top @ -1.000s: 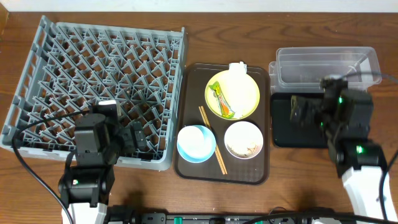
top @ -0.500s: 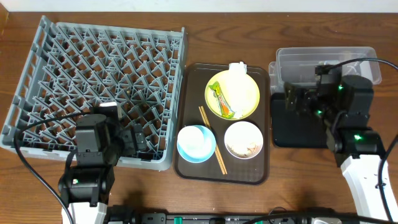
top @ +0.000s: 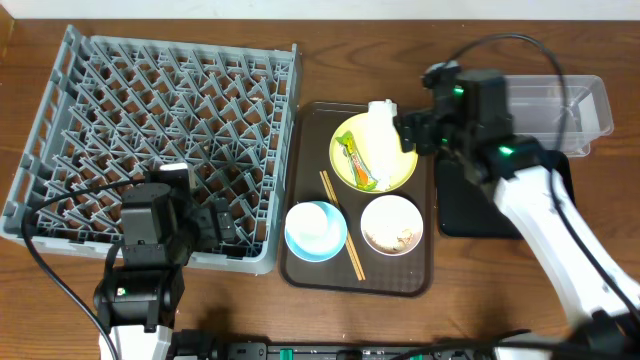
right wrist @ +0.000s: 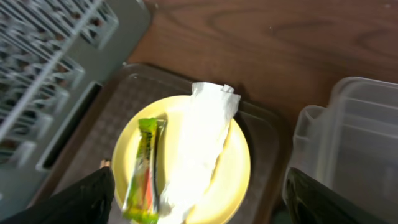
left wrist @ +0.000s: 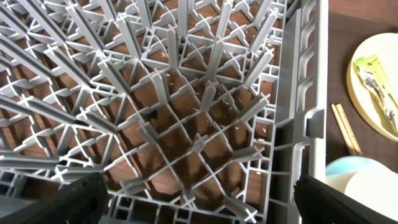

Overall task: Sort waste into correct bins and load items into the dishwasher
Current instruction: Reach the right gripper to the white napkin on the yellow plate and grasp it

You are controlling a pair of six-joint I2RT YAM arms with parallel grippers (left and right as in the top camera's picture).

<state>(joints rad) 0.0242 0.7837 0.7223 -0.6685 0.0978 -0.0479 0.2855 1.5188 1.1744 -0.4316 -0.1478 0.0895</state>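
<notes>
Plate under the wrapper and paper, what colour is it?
Pale yellow. The plate shows best in the right wrist view.

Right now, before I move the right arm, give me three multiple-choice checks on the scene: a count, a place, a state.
1. Bowls on the brown tray: A one; B two; C three.
2. The wrapper lies: A on the pale-yellow plate; B beside the plate, on the tray; C under the plate.
3. The right end effector is: A open; B shut and empty; C shut on the wrapper.

Answers: 1 B, a light-blue bowl and a white bowl sit there. 2 A, the right wrist view shows it on the yellow surface. 3 A, its fingers stand wide apart, holding nothing.
</notes>
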